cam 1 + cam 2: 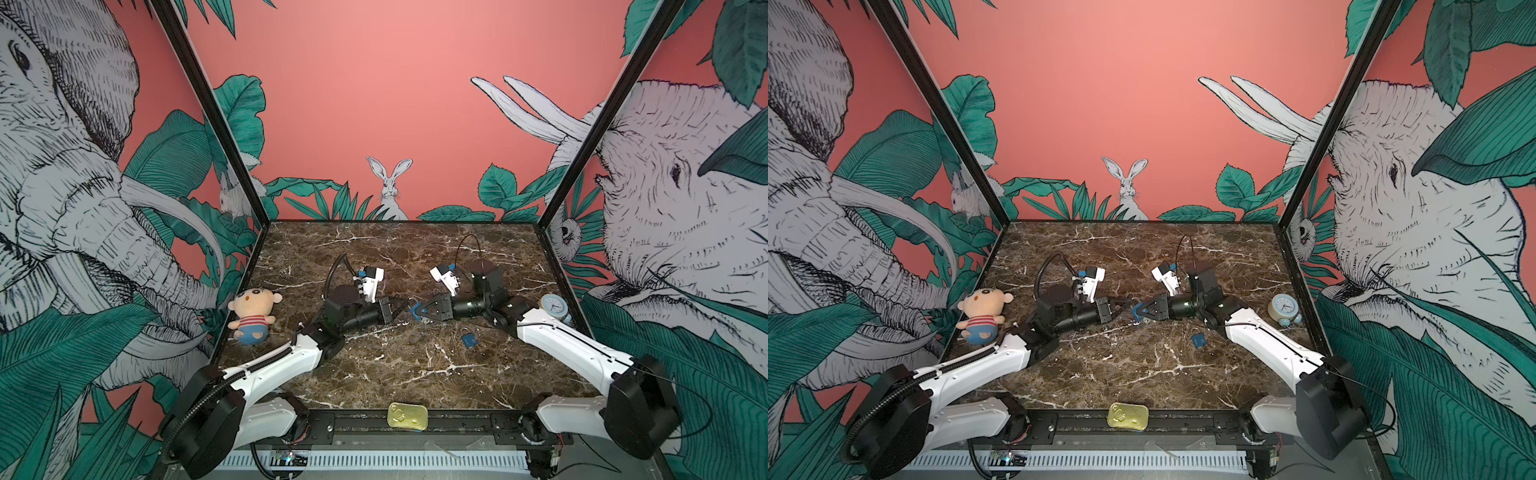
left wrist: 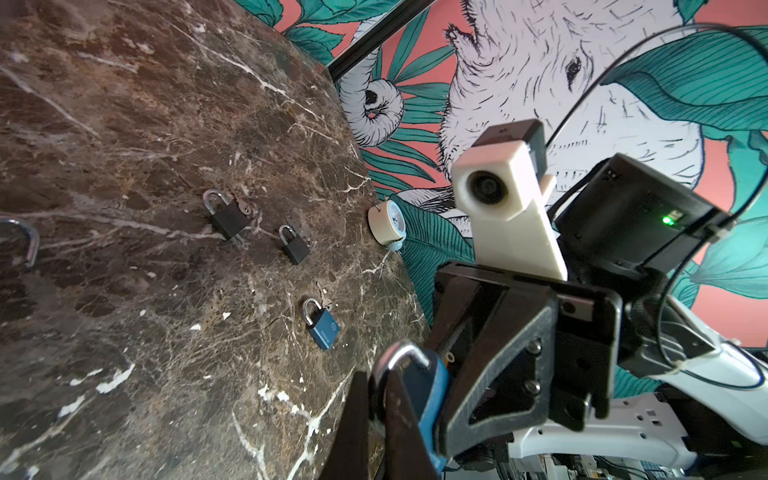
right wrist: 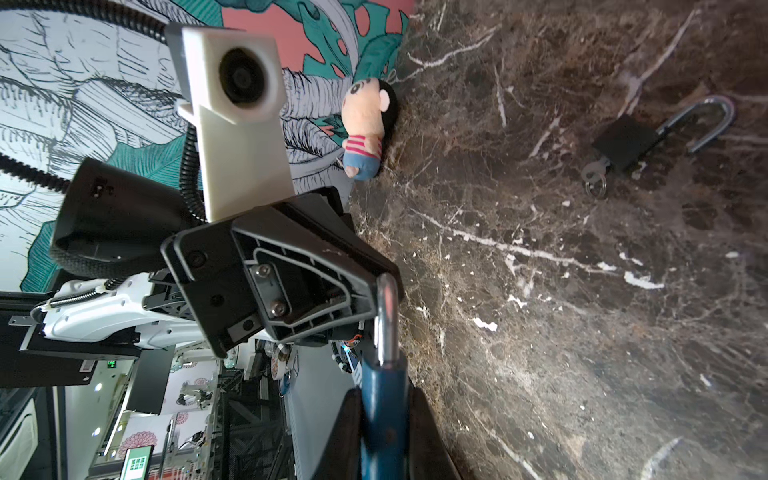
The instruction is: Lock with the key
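Note:
Both grippers meet at mid-table. My right gripper [image 3: 382, 399] is shut on the body of a blue padlock [image 3: 380, 386], whose silver shackle [image 3: 388, 320] points toward the left arm. My left gripper [image 2: 376, 386] is shut on that shackle [image 2: 401, 355], beside the blue body [image 2: 432, 390]. In both top views the left gripper [image 1: 400, 308] and right gripper [image 1: 415, 312] touch tip to tip with the blue lock still in sight. No key shows on this held padlock. A black padlock [image 3: 623, 141] with open shackle lies on the marble, a ringed key [image 3: 592, 174] in its base.
A second blue padlock [image 1: 469, 338] lies in front of the right arm, and two black padlocks [image 2: 228, 218] [image 2: 295, 247] lie beyond it. A plush doll [image 1: 253, 311] sits at the left wall, an alarm clock [image 1: 555, 307] at the right, and a tin [image 1: 407, 415] on the front rail.

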Action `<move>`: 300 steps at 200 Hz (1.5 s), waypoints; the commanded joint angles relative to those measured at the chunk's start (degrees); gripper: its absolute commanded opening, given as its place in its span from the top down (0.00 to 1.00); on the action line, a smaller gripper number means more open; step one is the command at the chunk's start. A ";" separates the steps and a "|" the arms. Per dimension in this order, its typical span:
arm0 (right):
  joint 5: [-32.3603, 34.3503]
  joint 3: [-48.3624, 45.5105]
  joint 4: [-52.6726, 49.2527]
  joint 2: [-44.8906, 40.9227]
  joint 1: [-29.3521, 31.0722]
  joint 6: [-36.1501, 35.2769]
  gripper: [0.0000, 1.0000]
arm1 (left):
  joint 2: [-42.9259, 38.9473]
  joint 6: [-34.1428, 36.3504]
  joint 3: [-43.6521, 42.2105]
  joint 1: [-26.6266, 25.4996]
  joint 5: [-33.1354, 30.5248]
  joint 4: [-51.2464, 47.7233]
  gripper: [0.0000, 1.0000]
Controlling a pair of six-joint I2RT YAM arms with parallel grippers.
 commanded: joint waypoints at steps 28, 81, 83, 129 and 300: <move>4.29 -0.87 13.38 0.02 1.08 0.39 1.00 | 0.05 0.72 4.95 -1.09 16.22 2.33 0.89; 3.24 -0.88 14.47 0.05 1.17 1.32 1.00 | 1.02 0.20 5.45 1.57 17.04 3.34 0.78; 3.24 -0.92 14.48 0.03 1.17 1.31 1.00 | 1.07 0.19 5.51 1.66 17.10 3.34 0.78; 2.84 -0.95 15.21 0.29 1.23 1.83 1.00 | 1.94 -0.81 5.95 2.83 18.26 4.56 0.86; 3.35 -3.83 16.58 -0.76 1.10 2.88 0.66 | -0.47 -3.73 2.53 8.81 11.88 5.27 1.00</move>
